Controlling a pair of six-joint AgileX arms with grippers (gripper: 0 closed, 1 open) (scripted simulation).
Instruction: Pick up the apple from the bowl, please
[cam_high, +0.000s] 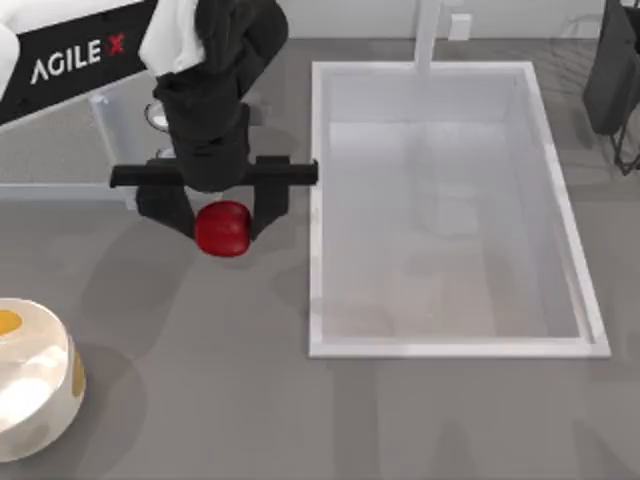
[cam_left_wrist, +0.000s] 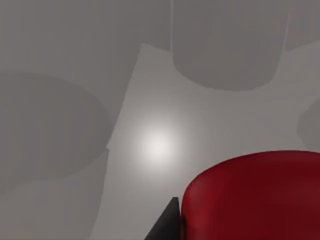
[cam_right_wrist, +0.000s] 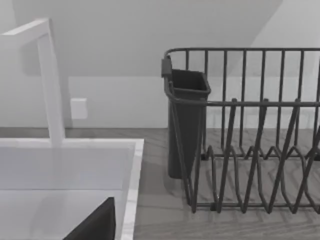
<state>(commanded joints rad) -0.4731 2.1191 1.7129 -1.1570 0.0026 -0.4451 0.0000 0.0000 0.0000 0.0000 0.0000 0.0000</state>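
The left gripper (cam_high: 223, 222) pinches the small glossy deep-red apple (cam_high: 222, 229) above the grey table (cam_high: 300, 410), left of the white sink (cam_high: 560, 215). The round cream-white bowl with yellow-orange spots (cam_high: 30, 385) sits well apart at the table's left edge. The dish rack (cam_high: 612, 70) is at the top right.

A glossy, deep red round apple (cam_high: 222, 229) sits between the matte black fingers of the left gripper (cam_high: 222, 222), which belongs to an arm with a black body, a white shell and white "AGILE X" lettering on a black band. In the left wrist view the same red apple (cam_left_wrist: 255, 197) shows against a plain pale grey surface with a soft white highlight. Below and to the left of that gripper stands a round cream-white bowl (cam_high: 40, 400) with yellow-orange spots. The countertop (cam_high: 250, 400) is flat mid grey. To the gripper's right, a rectangular sink (cam_high: 320, 200) has a white rim and pale grey inside. The right wrist view shows a dark charcoal wire dish rack (cam_right_wrist: 250, 150) on wood-grained grey counter, a white wall behind.
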